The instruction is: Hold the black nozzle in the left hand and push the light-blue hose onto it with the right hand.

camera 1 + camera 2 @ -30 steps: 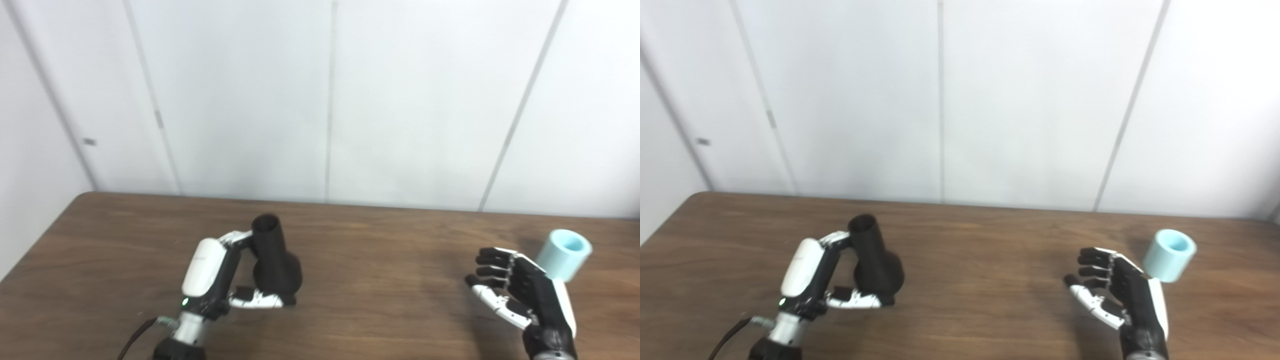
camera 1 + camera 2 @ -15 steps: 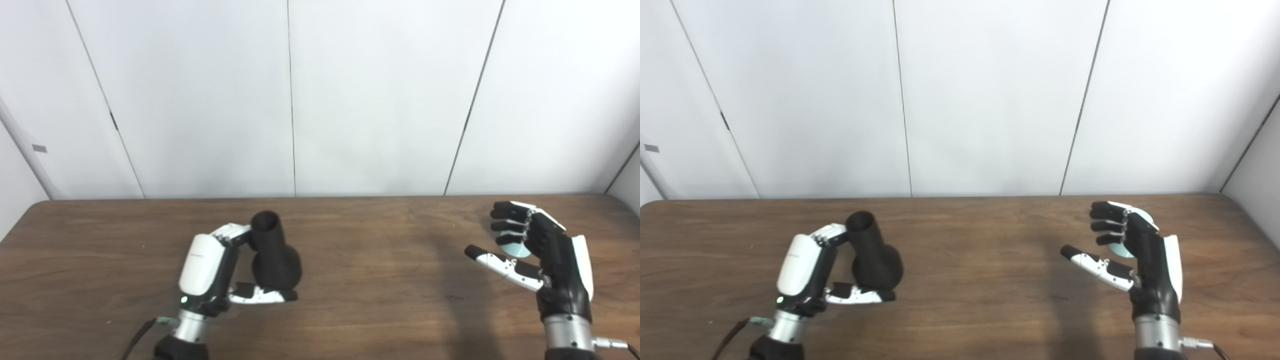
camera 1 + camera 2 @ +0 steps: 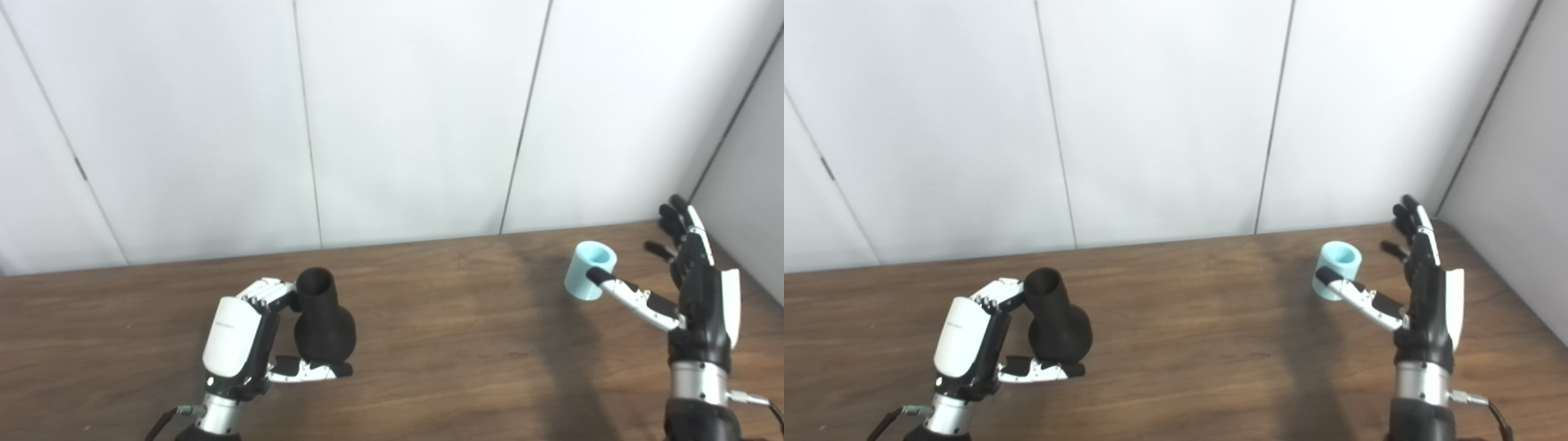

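Note:
The black nozzle [image 3: 323,315] stands upright on the brown table [image 3: 459,349] at the left, its round mouth facing up. My left hand [image 3: 240,335] is shut on it, fingers curled round the narrow neck and the thumb lying in front of the bulbous base. The light-blue hose [image 3: 590,269], a short open tube, sits on the table at the far right. My right hand [image 3: 695,288] is open just right of it, fingers spread and pointing up, the thumb stretched out with its tip in front of the hose's lower rim.
White wall panels rise directly behind the table's back edge. A side wall [image 3: 1513,153] meets them at the right, close to the table's right edge [image 3: 1513,294] and to my right hand. Bare wood lies between nozzle and hose.
The camera has swung to the right. My right hand went from left of the hose, over it, to its right side, fingers now raised. The left hand and nozzle kept their pose.

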Controlling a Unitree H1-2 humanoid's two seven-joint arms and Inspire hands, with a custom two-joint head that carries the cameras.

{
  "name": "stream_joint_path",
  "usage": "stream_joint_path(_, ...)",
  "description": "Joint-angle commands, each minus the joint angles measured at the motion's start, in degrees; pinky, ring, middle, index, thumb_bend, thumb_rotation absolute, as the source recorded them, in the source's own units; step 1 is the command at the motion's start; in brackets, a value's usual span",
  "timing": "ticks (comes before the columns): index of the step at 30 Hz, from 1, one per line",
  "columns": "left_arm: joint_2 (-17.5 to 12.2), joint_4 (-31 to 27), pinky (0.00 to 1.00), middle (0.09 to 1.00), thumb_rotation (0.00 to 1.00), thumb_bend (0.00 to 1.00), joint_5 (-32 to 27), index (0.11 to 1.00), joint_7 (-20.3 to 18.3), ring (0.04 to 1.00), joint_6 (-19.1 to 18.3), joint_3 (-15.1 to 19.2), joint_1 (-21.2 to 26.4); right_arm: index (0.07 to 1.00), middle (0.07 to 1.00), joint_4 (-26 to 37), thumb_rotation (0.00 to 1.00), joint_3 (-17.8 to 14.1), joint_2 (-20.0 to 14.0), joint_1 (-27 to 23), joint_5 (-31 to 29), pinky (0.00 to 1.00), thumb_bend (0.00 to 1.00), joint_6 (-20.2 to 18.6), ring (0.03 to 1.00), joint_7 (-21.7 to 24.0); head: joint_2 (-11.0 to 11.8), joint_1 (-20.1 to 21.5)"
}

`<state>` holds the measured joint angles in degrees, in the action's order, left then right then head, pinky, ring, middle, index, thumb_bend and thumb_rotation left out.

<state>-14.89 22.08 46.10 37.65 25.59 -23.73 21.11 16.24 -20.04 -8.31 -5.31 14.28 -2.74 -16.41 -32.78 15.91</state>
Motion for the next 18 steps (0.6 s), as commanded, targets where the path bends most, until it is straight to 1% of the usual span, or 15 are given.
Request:
stream_joint_path(1,0.19,6.34,0.6,0.438,0.0,0.52,-0.64,0.508,2.42,0.454,1.32,-2.37,-5.62,0.978,0.951,-0.96,0.28,-0.91,-1.28,-2.07,1.34,0.9,0.82,1.15,0.946,-2.04,-0.03,0.02)
stream_joint_path(3,-0.24,6.44,0.6,0.44,0.0,0.52,-0.44,0.508,3.41,0.454,1.31,-3.31,-5.53,0.975,0.946,-2.88,0.28,-1.11,-1.6,-2.72,1.82,0.89,0.86,1.42,0.945,-2.95,-0.04,0.07)
stream_joint_path(5,-0.56,6.28,0.6,0.438,0.0,0.52,-0.23,0.51,3.98,0.452,1.32,-3.85,-5.55,0.976,0.955,-4.27,0.29,-1.18,-1.95,-3.09,1.95,0.9,0.89,1.46,0.952,-3.45,-0.14,0.13)
stream_joint_path(8,-0.75,6.07,0.61,0.438,0.0,0.52,0.47,0.511,4.77,0.452,1.31,-4.14,-5.69,0.986,0.964,-6.2,0.3,-1.46,-2.39,-3.67,1.82,0.91,0.89,1.61,0.962,-4.02,-0.39,0.34)
stream_joint_path(11,-1.07,6.21,0.61,0.438,0.0,0.52,1.14,0.513,5.41,0.449,1.31,-4.48,-5.64,0.982,0.963,-8.4,0.29,-2.07,-2.58,-4.37,0.74,0.89,0.91,1.21,0.961,-4.47,-0.69,0.68)
stream_joint_path(14,-1.31,7.16,0.62,0.436,0.0,0.52,1.09,0.513,5.87,0.451,1.31,-4.72,-5.46,0.988,0.973,-10.29,0.3,-2.34,-2.88,-4.81,-0.1,0.9,0.91,-0.63,0.97,-3.99,-0.91,1.02)
stream_joint_path(16,-1.43,7.44,0.61,0.433,0.0,0.52,1.05,0.515,6.16,0.449,1.32,-4.95,-5.36,0.99,0.967,-11.24,0.34,-2.03,-3.3,-4.91,0.15,0.88,0.91,-2.38,0.953,-3.54,-1.0,1.15)
stream_joint_path(17,-1.44,7.52,0.61,0.433,0.0,0.52,1.1,0.515,6.17,0.447,1.31,-4.97,-5.33,0.991,0.96,-11.92,0.35,-1.98,-3.43,-5.06,-0.24,0.88,0.92,-2.58,0.942,-3.39,-1.0,1.15)
stream_joint_path(18,-1.47,7.5,0.6,0.431,0.0,0.52,1.08,0.515,6.13,0.447,1.31,-5.03,-5.35,0.989,0.954,-12.73,0.35,-1.9,-3.56,-5.26,-0.65,0.88,0.93,-2.44,0.934,-3.32,-1.02,1.16)
